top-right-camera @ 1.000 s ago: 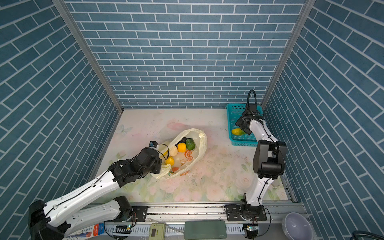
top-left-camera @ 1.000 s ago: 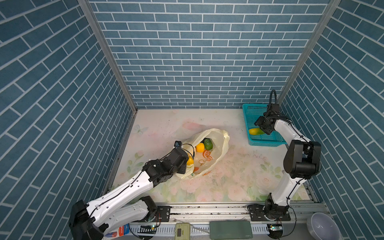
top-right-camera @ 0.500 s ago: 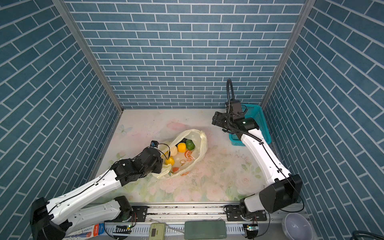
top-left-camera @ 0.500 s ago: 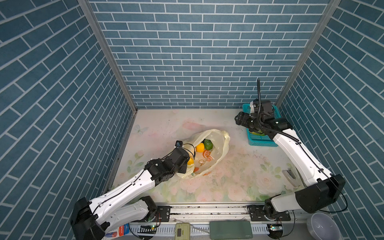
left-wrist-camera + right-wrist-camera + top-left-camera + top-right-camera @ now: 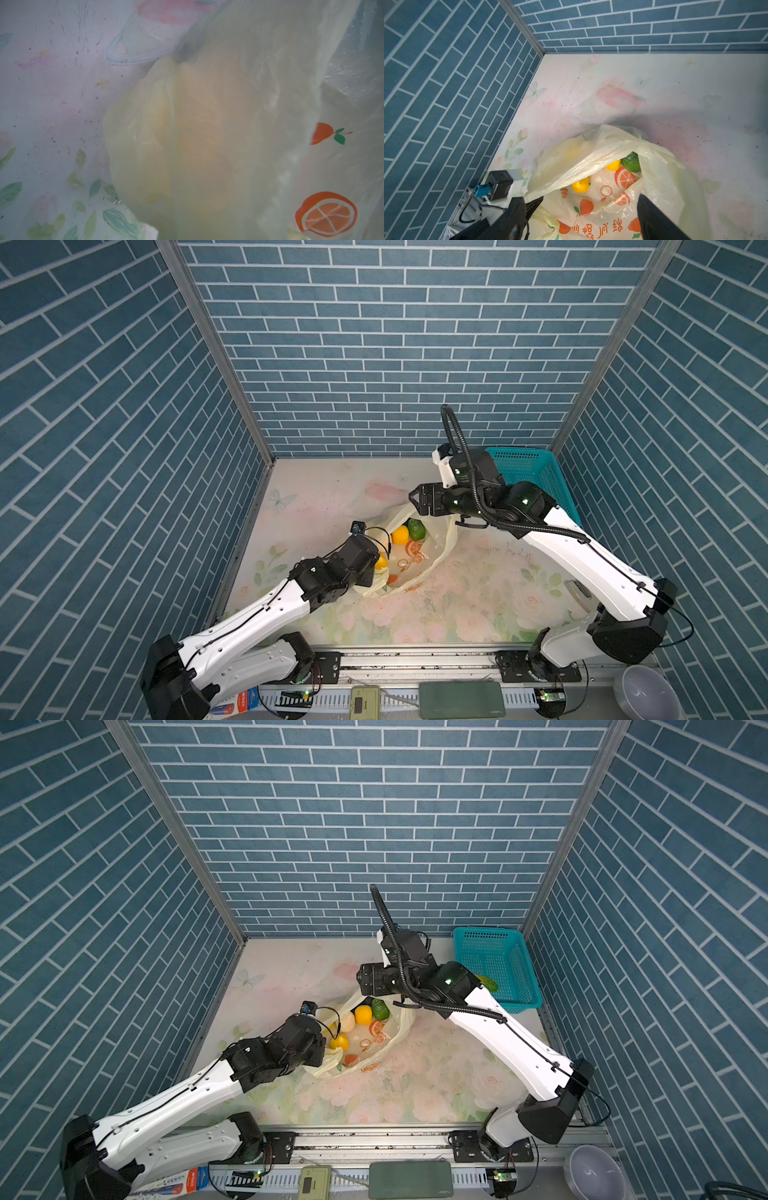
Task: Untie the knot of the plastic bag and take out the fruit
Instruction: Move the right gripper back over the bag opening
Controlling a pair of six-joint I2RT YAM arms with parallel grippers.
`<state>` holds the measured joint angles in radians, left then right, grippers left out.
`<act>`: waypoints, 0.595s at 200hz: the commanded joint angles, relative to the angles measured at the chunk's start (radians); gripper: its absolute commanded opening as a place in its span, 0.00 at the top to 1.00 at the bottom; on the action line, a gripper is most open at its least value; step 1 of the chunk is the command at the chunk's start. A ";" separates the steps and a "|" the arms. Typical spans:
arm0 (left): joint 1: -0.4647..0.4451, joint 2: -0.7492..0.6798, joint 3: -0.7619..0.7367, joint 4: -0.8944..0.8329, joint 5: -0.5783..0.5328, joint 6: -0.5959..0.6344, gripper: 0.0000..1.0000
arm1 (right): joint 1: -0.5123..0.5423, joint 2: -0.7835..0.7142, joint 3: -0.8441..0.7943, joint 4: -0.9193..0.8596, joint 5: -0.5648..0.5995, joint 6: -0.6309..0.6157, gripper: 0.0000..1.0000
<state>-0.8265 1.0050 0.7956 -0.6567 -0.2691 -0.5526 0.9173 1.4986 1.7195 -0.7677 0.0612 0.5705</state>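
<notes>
Floral table (image 5: 478,593): plastic bag (image 5: 405,572) lies open, long axis near-left to far-right.

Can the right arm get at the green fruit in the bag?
Probably yes: the plastic bag gapes open, the green fruit lies uncovered near its far rim, and the right tool hangs open above it, nothing between.

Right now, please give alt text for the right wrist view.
An open pale yellow plastic bag on a floral table shows a lemon, another yellow fruit and a green fruit inside. The open right pincer hovers over it.
</notes>
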 commanded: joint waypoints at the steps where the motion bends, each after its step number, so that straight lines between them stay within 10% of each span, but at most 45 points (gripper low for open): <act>1: 0.010 -0.013 0.016 0.000 -0.014 -0.004 1.00 | 0.028 0.031 -0.084 0.048 -0.013 0.023 0.18; 119: 0.027 -0.034 0.014 0.049 0.025 -0.031 1.00 | 0.110 0.129 -0.585 0.511 0.038 0.076 0.26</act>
<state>-0.8074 0.9733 0.7956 -0.6270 -0.2562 -0.5694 1.0218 1.6073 1.2091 -0.4080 0.0605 0.5930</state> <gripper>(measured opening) 0.044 0.745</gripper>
